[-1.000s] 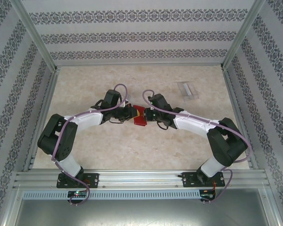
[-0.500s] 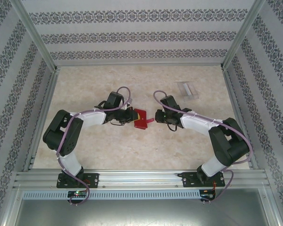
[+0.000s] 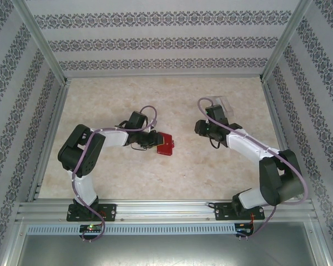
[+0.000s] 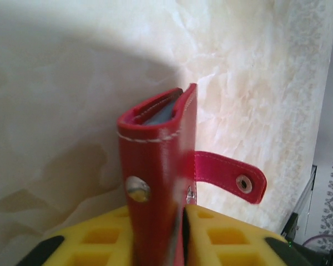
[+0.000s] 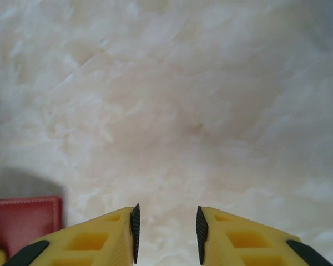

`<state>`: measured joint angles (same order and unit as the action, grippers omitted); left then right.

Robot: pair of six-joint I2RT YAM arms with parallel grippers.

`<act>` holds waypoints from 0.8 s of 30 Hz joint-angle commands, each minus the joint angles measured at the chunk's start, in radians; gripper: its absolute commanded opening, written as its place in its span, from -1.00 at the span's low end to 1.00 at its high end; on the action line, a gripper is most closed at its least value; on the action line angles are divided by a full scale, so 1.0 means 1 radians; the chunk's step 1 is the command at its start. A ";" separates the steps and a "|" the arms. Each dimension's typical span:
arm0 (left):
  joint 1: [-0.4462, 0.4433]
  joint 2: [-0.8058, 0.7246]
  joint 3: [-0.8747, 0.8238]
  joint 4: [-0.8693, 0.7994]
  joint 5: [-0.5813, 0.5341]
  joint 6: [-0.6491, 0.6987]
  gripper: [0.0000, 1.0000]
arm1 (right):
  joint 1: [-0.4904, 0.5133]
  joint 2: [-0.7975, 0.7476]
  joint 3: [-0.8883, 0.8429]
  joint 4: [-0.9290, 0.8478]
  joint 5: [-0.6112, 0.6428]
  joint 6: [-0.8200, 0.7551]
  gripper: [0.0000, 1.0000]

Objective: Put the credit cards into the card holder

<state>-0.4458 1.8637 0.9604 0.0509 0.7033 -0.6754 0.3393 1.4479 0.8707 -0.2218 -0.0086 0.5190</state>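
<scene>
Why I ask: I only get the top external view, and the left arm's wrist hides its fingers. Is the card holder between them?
Observer: Yes. On the left wrist camera, the card holder stands edge-on between the yellow fingers of the left gripper. I cannot tell whether they clamp it.
Operator: Is its strap fastened?
Observer: No. The strap sticks out loose to one side, with its snap undone.
Operator: And the right gripper?
Observer: On the right wrist camera, the right gripper is open, with nothing between its jaws and bare table beyond.
</scene>
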 commanded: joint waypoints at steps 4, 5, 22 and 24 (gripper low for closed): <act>-0.008 0.002 0.039 -0.127 -0.079 0.101 -0.13 | 0.018 -0.006 0.077 -0.063 0.024 -0.097 -0.26; -0.006 -0.002 0.043 -0.148 -0.094 0.114 -0.07 | 0.031 0.005 0.081 -0.060 -0.012 -0.087 -0.25; 0.055 -0.279 -0.097 -0.295 -0.293 0.130 0.38 | 0.366 0.316 0.317 -0.214 0.078 0.180 0.07; 0.058 -0.323 -0.123 -0.297 -0.306 0.129 0.56 | 0.383 0.340 0.331 -0.239 0.102 0.181 0.08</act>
<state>-0.4019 1.6009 0.8631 -0.1925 0.4438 -0.5575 0.6937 1.7622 1.1610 -0.3813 0.0071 0.6827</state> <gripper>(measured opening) 0.772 0.536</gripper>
